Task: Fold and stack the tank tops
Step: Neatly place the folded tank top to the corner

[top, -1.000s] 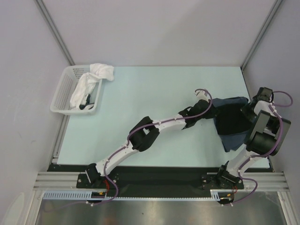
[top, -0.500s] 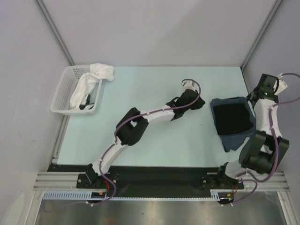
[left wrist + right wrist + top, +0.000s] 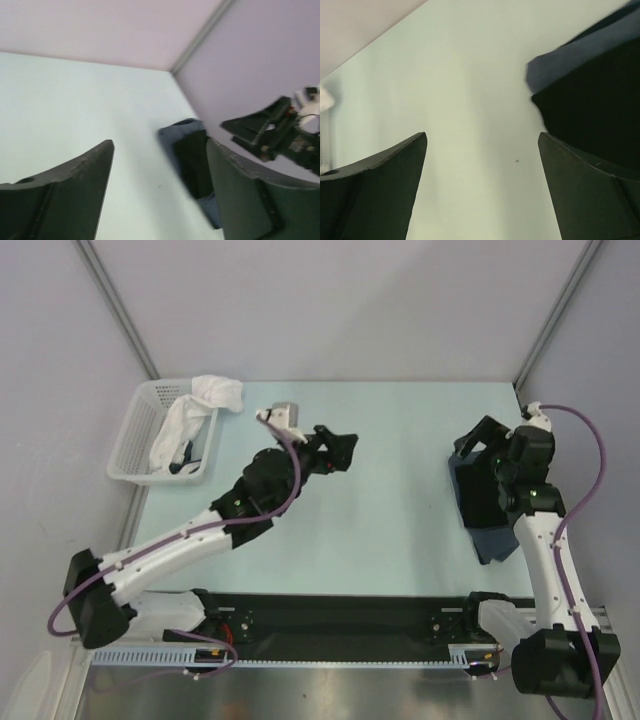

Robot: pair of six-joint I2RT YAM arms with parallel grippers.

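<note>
The tank tops lie stacked at the table's right side, a folded black one (image 3: 487, 498) on top of a slate-blue one (image 3: 497, 542). The right arm partly covers them from above. My right gripper (image 3: 478, 438) hovers open over the stack's far-left corner, holding nothing. From the right wrist, the gripper (image 3: 482, 136) frames bare table, with the black top (image 3: 592, 105) and the blue edge (image 3: 570, 55) at right. My left gripper (image 3: 338, 447) is open and empty near the table's middle, well left of the stack. Its wrist view shows the gripper (image 3: 160, 145), the blue top (image 3: 172, 137) and the black top (image 3: 196, 162).
A white lattice basket (image 3: 128, 445) stands at the table's far-left corner, with white cloth (image 3: 205, 398) spilling over its rim. Metal frame posts (image 3: 548, 325) rise at the back corners. The right gripper's fingers (image 3: 265, 125) show in the left wrist view.
Both grippers let go of the black top and opened. The left arm swung left to mid-table. The right gripper rose over the stack's far corner; the black top lies flat on the blue.
</note>
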